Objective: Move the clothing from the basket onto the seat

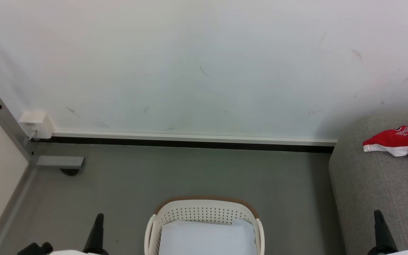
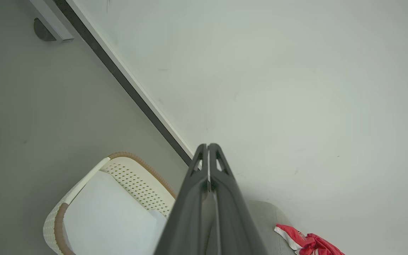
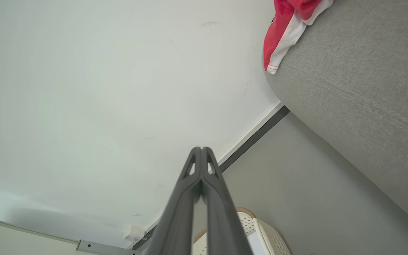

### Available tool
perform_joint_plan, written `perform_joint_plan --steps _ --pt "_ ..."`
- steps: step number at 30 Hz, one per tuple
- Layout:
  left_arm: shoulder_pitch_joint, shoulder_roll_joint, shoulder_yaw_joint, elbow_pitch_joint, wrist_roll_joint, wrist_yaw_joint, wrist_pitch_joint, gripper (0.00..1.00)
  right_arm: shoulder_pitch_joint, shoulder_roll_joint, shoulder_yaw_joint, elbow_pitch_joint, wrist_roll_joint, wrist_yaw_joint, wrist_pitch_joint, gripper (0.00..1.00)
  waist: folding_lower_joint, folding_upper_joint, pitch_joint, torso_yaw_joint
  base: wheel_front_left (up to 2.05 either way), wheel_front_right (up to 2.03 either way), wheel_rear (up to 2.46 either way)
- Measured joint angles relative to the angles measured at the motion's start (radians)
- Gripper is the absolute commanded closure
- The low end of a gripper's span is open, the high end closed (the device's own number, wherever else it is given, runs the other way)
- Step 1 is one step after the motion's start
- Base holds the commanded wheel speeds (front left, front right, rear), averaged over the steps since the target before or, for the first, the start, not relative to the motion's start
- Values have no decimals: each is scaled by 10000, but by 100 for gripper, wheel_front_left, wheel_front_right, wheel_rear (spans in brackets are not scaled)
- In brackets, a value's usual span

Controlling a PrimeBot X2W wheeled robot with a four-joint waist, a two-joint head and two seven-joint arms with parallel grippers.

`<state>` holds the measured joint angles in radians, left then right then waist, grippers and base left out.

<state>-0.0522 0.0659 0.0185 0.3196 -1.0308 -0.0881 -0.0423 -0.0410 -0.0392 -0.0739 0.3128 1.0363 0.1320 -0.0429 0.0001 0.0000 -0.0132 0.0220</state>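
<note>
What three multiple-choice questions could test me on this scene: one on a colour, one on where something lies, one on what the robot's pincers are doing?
1. What colour is the rim of the basket?
A. blue
B. brown
C. black

2. Where does the red clothing lie?
A. in the basket
B. on a shelf
C. on the grey seat

3. How do the left gripper and the right gripper stand?
A. both shut, holding nothing
B. both wide open
C. both shut on the clothing

Answers:
1 B: the arc along the basket's top edge is brown.
2 C: the red fabric rests on the grey cushion, while the basket holds a pale sheet.
3 A: each wrist view shows the fingers pressed together with nothing between them.
</note>
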Motion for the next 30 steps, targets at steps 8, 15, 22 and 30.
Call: perform_joint_plan --steps 8,15,22,30 --pt "-78 -15 130 -107 -798 -52 240 100 -139 -8 -52 -104 849 0 244 100 0 0 18 -25 0 0 0" --pt "-116 -33 253 -186 -1513 -96 422 100 -190 -13 -104 -186 1530 -2 424 100 0 0 34 -46 0 0 0" --pt "-207 -59 360 -276 -2163 -148 594 100 -241 -21 -157 -245 2171 -2 606 100 0 0 51 -68 0 0 0" --pt "-253 -84 468 -360 -2884 -186 775 100 -345 -29 -207 -334 2847 -2 780 100 0 0 69 -93 0 0 0"
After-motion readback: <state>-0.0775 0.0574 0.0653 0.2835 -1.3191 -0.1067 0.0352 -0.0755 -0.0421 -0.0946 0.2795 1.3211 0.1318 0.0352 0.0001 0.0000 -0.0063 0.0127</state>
